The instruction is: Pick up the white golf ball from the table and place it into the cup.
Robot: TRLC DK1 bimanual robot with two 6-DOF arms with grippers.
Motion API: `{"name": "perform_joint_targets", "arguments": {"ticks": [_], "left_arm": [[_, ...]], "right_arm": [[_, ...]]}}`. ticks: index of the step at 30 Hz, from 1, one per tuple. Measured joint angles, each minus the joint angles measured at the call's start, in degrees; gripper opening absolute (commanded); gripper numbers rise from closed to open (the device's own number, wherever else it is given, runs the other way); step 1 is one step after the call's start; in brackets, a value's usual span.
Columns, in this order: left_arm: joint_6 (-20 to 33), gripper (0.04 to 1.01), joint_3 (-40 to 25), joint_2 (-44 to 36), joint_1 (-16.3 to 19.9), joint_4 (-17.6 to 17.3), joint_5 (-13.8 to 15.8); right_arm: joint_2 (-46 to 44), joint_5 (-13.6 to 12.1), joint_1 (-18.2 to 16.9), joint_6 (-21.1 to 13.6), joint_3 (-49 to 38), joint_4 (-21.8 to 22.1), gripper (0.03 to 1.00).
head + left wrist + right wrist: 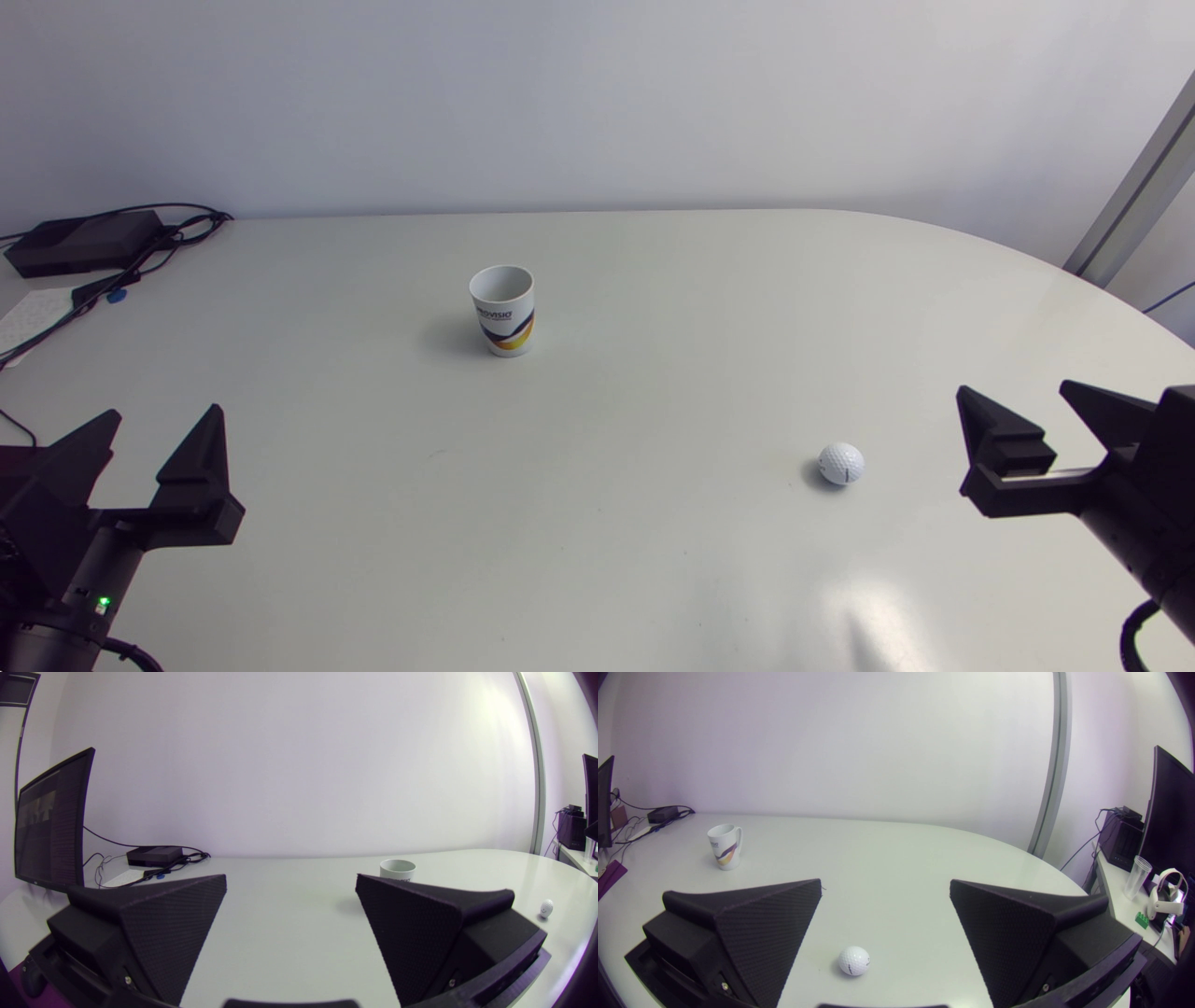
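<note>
White dimpled golf ball (841, 463), dark mark on side, lying loose. White cup (502, 309) with orange-and-dark print, upright, mouth up. Ball at cup's 4 o'clock, well apart.

The left claw (290, 879) hangs spread wide above the white desk (289, 933). Ahead stands the cup (397, 868), its base hidden behind one finger. The golf ball (546, 908) lies well apart from it.

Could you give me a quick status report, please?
Left hand, right hand open, empty. Golf ball near right hand, untouched. Cup upright. Nothing between them.
</note>
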Motion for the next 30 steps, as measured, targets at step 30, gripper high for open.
{"name": "perform_joint_targets", "arguments": {"ticks": [30], "left_arm": [[0.0, 0.992, 0.0, 0.0, 0.0, 0.0, 0.0]], "right_arm": [[51.34, -28.39, -12.79, 0.68, 28.39, -12.24, 0.97]]}}
